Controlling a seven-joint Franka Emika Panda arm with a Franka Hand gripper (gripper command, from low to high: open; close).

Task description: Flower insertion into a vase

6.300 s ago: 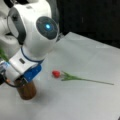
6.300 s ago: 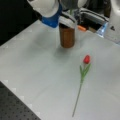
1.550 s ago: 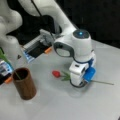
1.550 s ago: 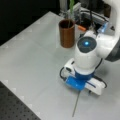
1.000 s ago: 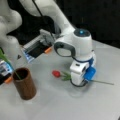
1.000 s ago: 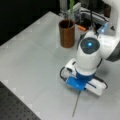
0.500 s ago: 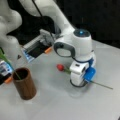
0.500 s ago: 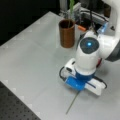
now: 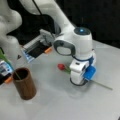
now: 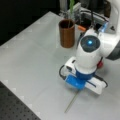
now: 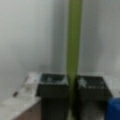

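In the wrist view the pincer (image 11: 72, 92) has its 2 dark fingers (image 11: 53, 86) pressed against the green stem of the flower (image 11: 74, 45), gripping it mid-length. The flower lies flat on the counter (image 9: 55, 100), red bloom just beside the arm. It looks light, thin and bendable, best held on the stem. The vase (image 9: 24, 83) stands upright, well apart.

two high front views, close wrist view
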